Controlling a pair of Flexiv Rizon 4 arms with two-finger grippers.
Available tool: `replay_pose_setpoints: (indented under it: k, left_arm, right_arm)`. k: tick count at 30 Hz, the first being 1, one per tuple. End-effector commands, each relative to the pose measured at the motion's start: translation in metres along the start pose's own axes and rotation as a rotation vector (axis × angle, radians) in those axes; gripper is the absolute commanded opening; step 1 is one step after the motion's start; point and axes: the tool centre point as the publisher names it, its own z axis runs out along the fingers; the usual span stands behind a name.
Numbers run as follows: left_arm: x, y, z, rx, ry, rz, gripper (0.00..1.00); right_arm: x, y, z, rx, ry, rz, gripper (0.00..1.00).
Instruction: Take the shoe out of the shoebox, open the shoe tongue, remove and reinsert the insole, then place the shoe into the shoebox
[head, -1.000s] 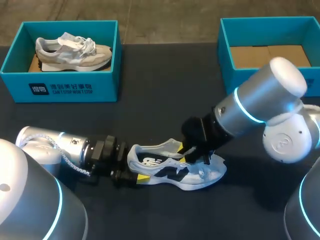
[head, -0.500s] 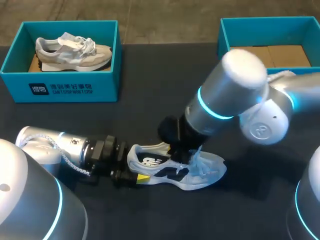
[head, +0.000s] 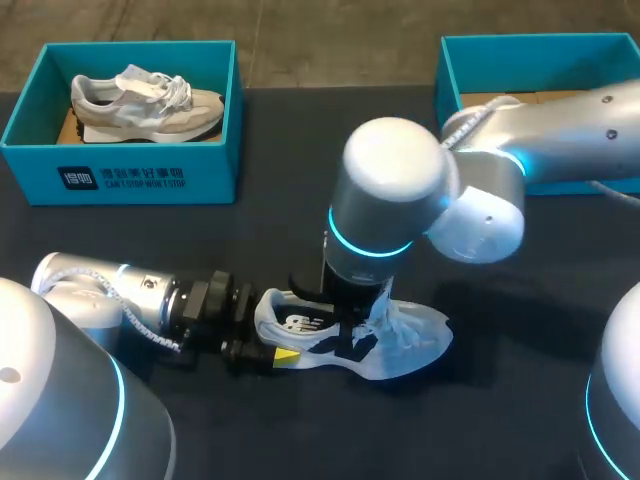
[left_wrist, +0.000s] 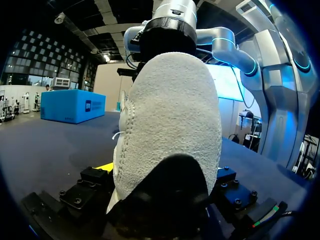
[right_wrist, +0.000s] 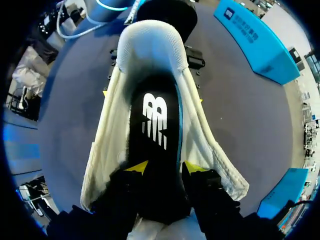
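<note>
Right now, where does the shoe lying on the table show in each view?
Head view: the shoe lies on the table, lower middle, under the right arm.
Left wrist view: the shoe sits between the left jaws, back end towards the camera.
Right wrist view: the shoe is seen from above, with its black insole showing.
Shared landmark: the heel, held by the left jaws.

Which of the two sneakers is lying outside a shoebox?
The white mesh sneaker with the black insole, on the dark table; the beige sneaker lies inside the left teal shoebox.
</note>
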Motion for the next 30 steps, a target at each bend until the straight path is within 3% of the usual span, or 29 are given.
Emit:
replay_pose_setpoints:
  k: [1, 6, 25, 26, 30]
  left_arm:
    - [-0.001, 0.001, 0.0, 0.0, -0.001, -0.001, 0.0]
    - [-0.001, 0.001, 0.0, 0.0, -0.001, -0.001, 0.0]
    - [-0.001, 0.001, 0.0, 0.0, -0.001, -0.001, 0.0]
    - [-0.001, 0.001, 0.0, 0.0, -0.001, -0.001, 0.0]
    - [-0.001, 0.001, 0.0, 0.0, -0.001, -0.001, 0.0]
  right_arm:
    - [0.004, 0.002, -0.002, 0.118, -0.036, 0.027, 0.42]
    - [0.006, -0.003, -0.002, 0.156, -0.043, 0.061, 0.43]
    - [0.004, -0.007, 0.004, 0.16, -0.034, 0.069, 0.44]
    - [-0.002, 0.003, 0.031, 0.145, 0.159, 0.031, 0.27]
    - [0.0, 0.003, 0.034, 0.135, 0.194, 0.016, 0.19]
